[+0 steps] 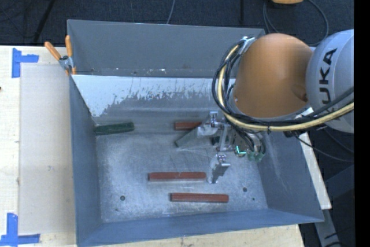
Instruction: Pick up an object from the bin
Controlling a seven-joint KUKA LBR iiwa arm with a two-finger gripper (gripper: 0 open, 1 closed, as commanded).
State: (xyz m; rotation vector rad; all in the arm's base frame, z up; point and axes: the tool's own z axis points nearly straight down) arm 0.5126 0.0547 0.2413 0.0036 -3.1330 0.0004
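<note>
My gripper (216, 147) hangs low over the right half of the bin, open, with nothing between its fingers. Its near fingertip (218, 173) stands just off the right end of a reddish-brown flat bar (176, 176) lying in the middle of the floor. Its far fingertip (213, 120) is close to the right end of a shorter reddish-brown bar (187, 125) by the back wall. A second long brown bar (199, 198) lies nearer the front, below and left of the gripper.
A dark green bar (114, 128) lies at the back left, against the slope of the left wall. The arm's orange cover and looped cables hang over the bin's back right corner and hide the floor there.
</note>
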